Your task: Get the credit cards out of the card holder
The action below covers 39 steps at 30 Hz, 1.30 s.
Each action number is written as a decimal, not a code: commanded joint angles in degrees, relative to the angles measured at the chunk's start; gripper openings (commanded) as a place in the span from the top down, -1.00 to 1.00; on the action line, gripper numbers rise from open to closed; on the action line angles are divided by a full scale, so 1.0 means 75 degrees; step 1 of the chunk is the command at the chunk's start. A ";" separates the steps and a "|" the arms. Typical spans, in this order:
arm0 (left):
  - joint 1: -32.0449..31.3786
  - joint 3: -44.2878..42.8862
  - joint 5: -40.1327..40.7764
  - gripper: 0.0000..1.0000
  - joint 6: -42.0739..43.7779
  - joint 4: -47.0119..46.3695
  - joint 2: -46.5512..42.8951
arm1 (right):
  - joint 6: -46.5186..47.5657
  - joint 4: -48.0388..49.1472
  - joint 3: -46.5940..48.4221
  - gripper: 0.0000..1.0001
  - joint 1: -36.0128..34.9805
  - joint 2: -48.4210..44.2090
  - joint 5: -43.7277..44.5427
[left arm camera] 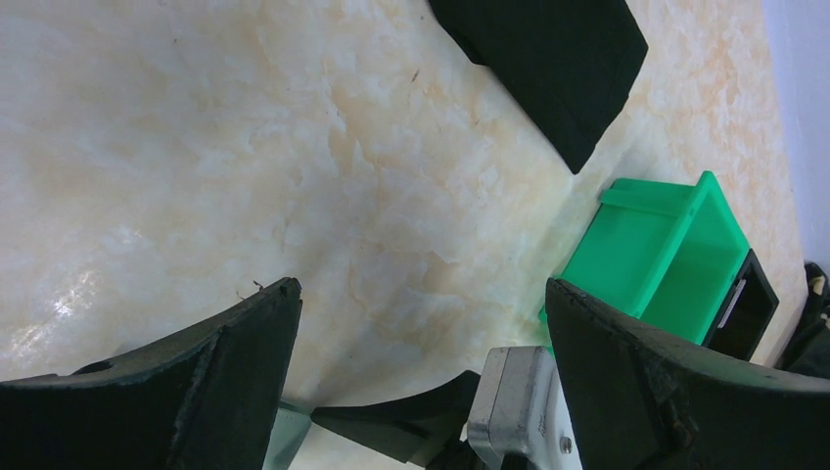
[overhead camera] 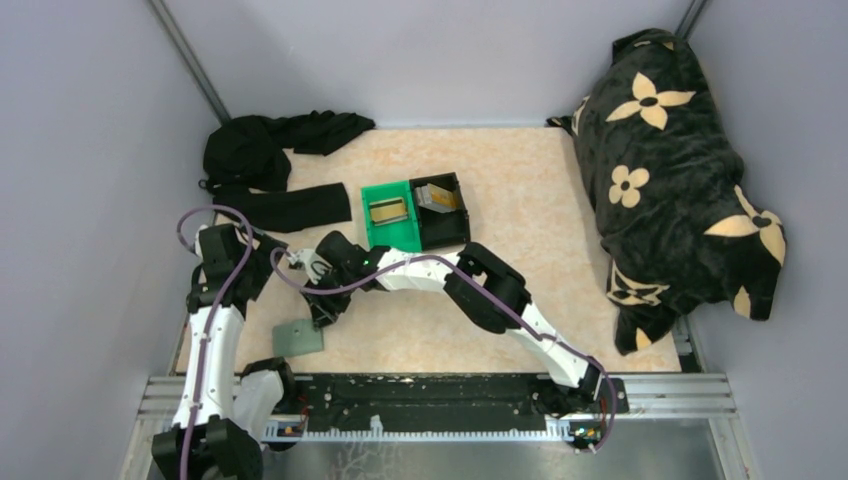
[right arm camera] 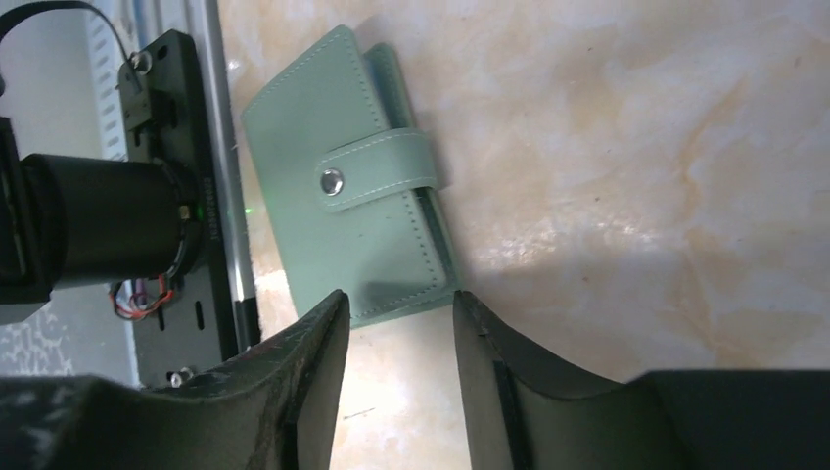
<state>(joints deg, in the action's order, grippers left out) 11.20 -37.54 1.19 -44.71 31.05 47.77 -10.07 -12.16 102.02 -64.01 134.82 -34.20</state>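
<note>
The card holder (overhead camera: 298, 337) (right arm camera: 333, 117) is a pale grey-green wallet lying flat and closed near the table's front left, its snap strap fastened. One tan-gold credit card (overhead camera: 388, 210) lies in the green bin (overhead camera: 378, 235), and another card (overhead camera: 440, 197) leans in the black bin (overhead camera: 452, 232). My right gripper (overhead camera: 324, 306) (right arm camera: 398, 304) hovers just over the wallet's back right corner. Its jaws are partly apart with nothing between them. Beside it, over bare table, my left gripper (overhead camera: 275, 261) (left arm camera: 421, 289) stands wide open and empty.
A folded black cloth (overhead camera: 290, 207) (left arm camera: 548, 59) and a heap of black clothing (overhead camera: 270, 145) lie at the back left. A big dark flowered pillow (overhead camera: 680, 170) fills the right side. The black mounting rail (overhead camera: 440, 395) runs along the front edge, close to the wallet.
</note>
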 commanded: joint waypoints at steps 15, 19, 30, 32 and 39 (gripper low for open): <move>0.0039 -0.0077 0.0143 -0.99 0.0379 0.0038 -0.0262 | -0.1088 0.1472 -0.0769 1.00 0.0383 -0.0597 0.0831; 0.0048 -0.0604 0.0092 -0.99 0.0335 -0.0037 -0.0166 | -0.1397 0.2265 -0.1661 0.94 0.0519 -0.1340 0.1158; 0.0078 -0.1189 0.0793 -0.96 -0.0189 0.0177 -0.0183 | -0.1264 0.1488 -0.0291 1.00 -0.0107 -0.0764 -0.0038; 0.0080 -0.1352 0.1262 -0.97 -0.0137 0.0389 -0.0268 | -0.1249 0.1339 -0.0051 1.00 -0.0193 -0.0567 -0.0288; 0.0077 -0.1858 0.1771 -0.99 -0.0163 0.0578 -0.0211 | -0.0887 0.0460 0.0554 1.00 -0.0381 -0.0039 -0.0653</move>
<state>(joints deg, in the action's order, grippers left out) 11.42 -48.40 10.74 -45.41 33.78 46.46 -18.55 -4.67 102.04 -66.85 131.09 -35.75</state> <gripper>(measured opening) 0.991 0.006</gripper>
